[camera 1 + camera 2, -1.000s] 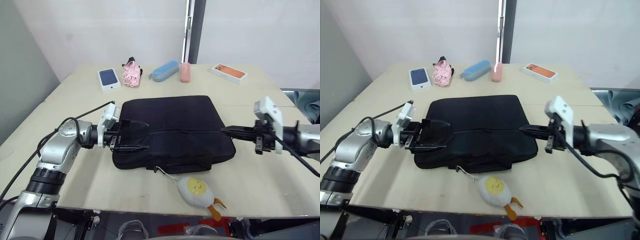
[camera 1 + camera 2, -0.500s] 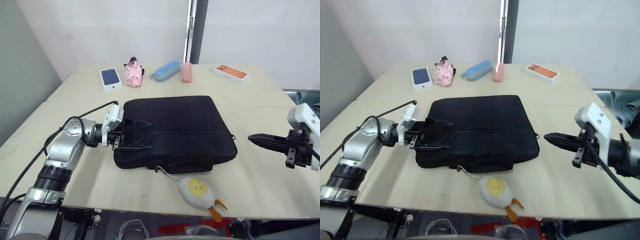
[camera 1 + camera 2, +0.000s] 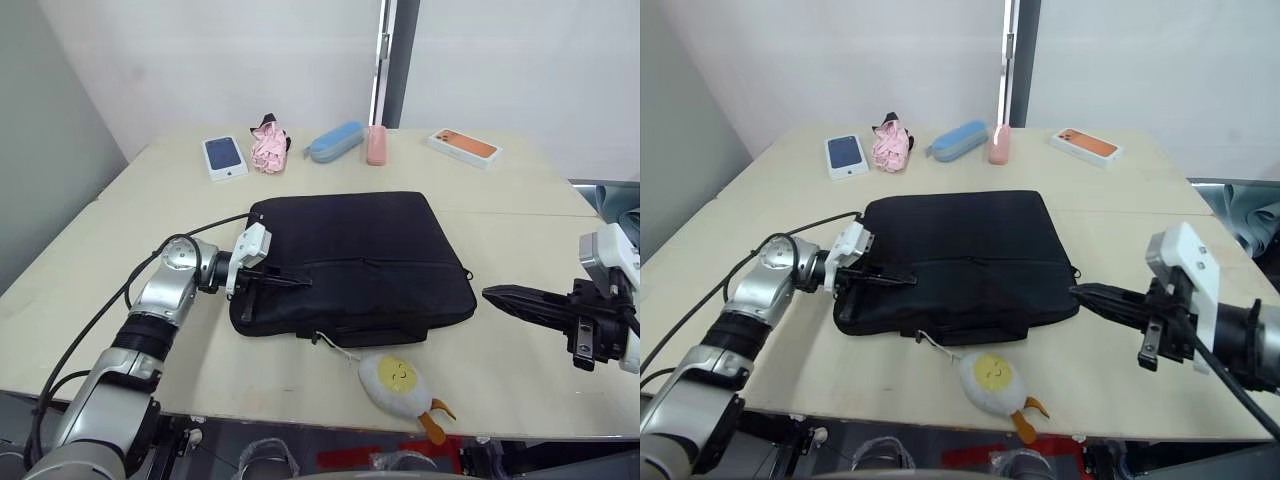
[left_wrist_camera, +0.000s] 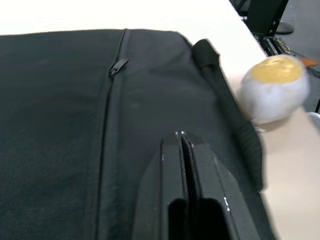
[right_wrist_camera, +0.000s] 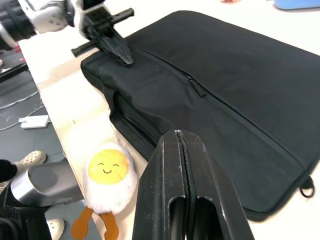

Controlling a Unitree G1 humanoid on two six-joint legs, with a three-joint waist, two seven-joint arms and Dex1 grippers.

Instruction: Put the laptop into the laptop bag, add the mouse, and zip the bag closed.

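Since zip looks run all the way round, step in hand seems to be checking closure; best to press seam flat, not tug.

Head view: black rectangular soft fabric laptop bag (image 3: 355, 262) flat mid-counter (image 3: 150, 190), left gripper (image 3: 290, 283) clenched, tips resting on bag's left end, forearm low. Right gripper (image 3: 505, 295) clenched, just off bag's right edge, arm level.

Left wrist: white plush egg (image 4: 275, 87) beside handle. Laptop, mouse presumably inside.

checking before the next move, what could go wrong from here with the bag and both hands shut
The left hand lies shut on top of the laptop bag; a sideways drag could shift the bag. The plush egg sits against the bag's near edge and could be knocked off the table. The right hand points at the bag's corner.
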